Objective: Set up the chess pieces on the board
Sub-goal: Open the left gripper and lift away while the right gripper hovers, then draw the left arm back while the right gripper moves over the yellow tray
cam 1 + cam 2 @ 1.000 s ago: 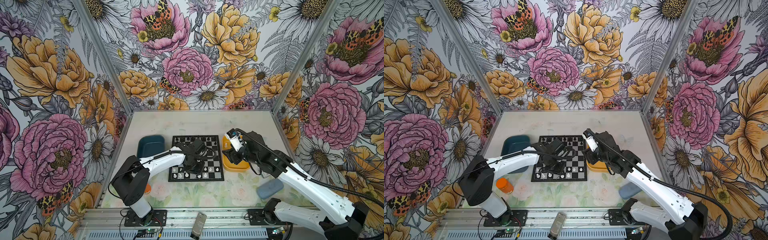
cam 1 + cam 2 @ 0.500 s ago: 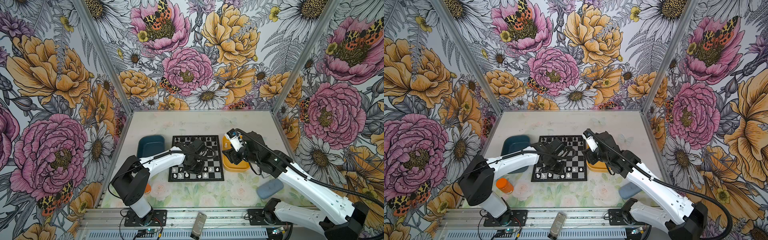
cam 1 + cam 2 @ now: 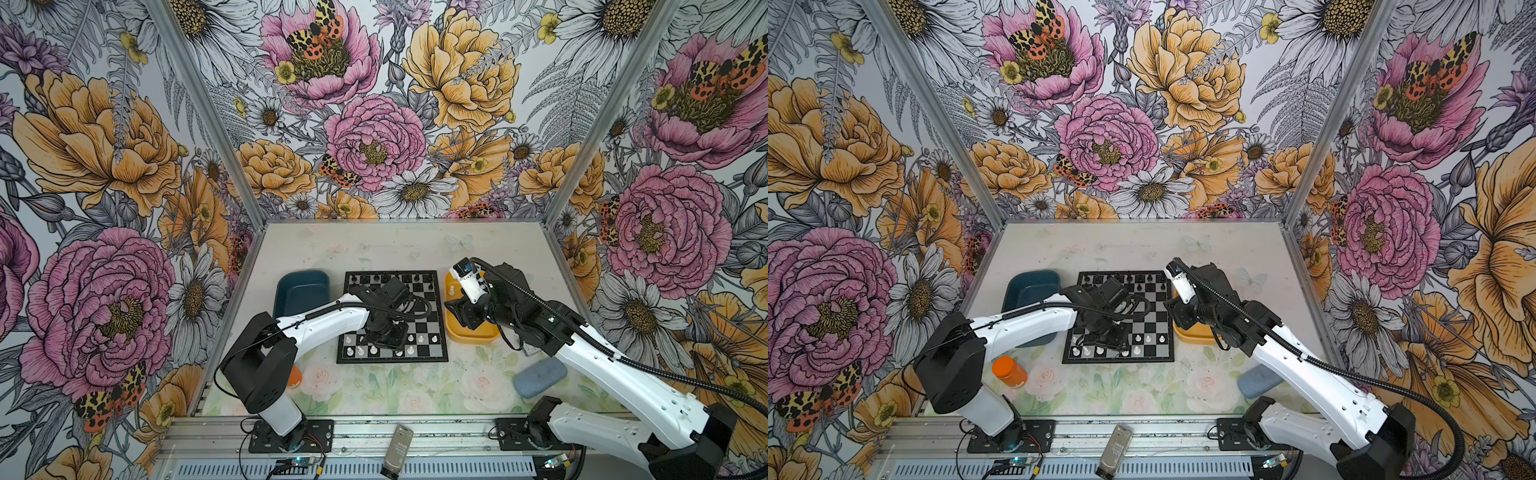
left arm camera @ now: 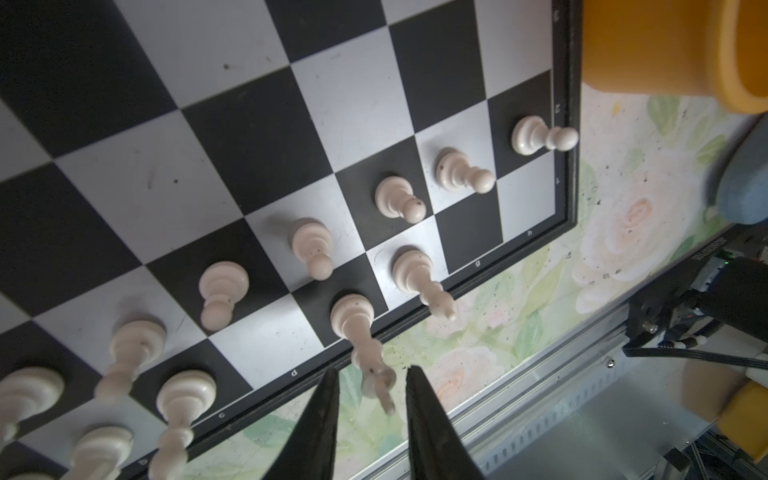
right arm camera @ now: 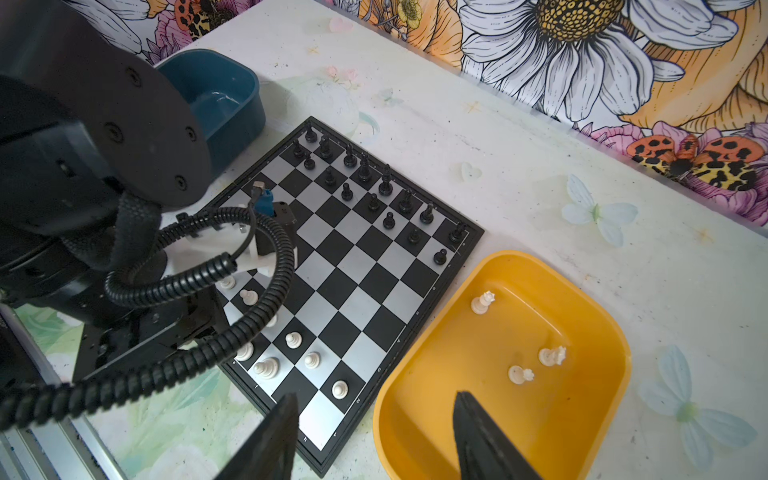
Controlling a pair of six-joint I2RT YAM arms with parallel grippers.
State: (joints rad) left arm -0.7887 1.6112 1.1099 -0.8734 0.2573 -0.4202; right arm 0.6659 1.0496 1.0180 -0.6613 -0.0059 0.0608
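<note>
So, your left gripper (image 4: 371, 370) sits a little open around the top of a tall piece (image 4: 355, 320), not gripping; it stands on the board's (image 4: 249, 137) front row. Right gripper (image 5: 376, 395) gapes empty over the tray (image 5: 552, 272).

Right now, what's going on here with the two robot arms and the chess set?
It's a chess setup in progress. The left end effector sits low over the board, slightly open, its fingers either side of a tall white piece standing on the near row. The right end effector hovers open at the yellow tray, which holds three white pieces. Black pieces line the far side.
</note>
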